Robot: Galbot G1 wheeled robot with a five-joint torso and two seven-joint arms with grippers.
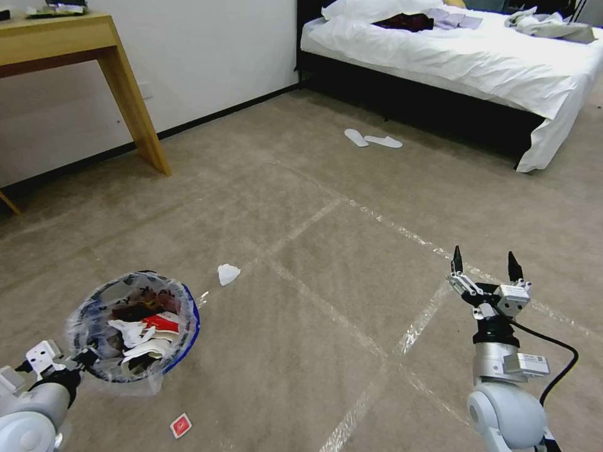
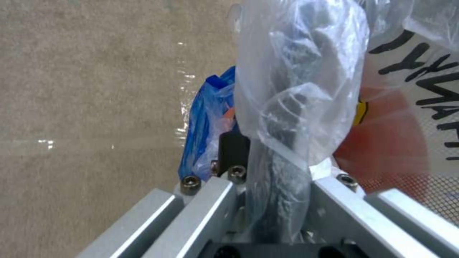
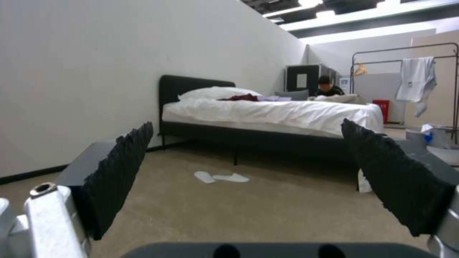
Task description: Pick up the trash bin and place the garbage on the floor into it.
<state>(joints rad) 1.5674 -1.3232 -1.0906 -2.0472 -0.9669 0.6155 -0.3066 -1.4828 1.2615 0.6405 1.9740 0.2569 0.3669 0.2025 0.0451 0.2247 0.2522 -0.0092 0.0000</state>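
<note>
1. The left gripper (image 1: 78, 364) is pinched on the near rim of the small round red-and-blue trash bin (image 1: 135, 329) lined with crinkly clear plastic; the left wrist view shows the liner bunched between its fingers (image 2: 232, 150). The bin already holds white and red scraps.
2. The collecting step appears well on. 2 pieces of garbage lie loose on the beige short-pile carpet floor (image 1: 326, 351): a small red wrapper (image 1: 181, 425) just beside the bin and a crumpled white tissue (image 1: 227, 274) a little beyond it.
3. The next move likely calls for bringing the right gripper (image 1: 485, 262), spread, empty and held above the carpet, across to either piece.
4. Shiny clear tape strips (image 1: 377, 220) cross the carpet.
5. Farther off stand a light wooden table (image 1: 63, 41), a pair of flat white slippers (image 1: 372, 139) and a white-sheeted bed on a black frame (image 1: 477, 63).
</note>
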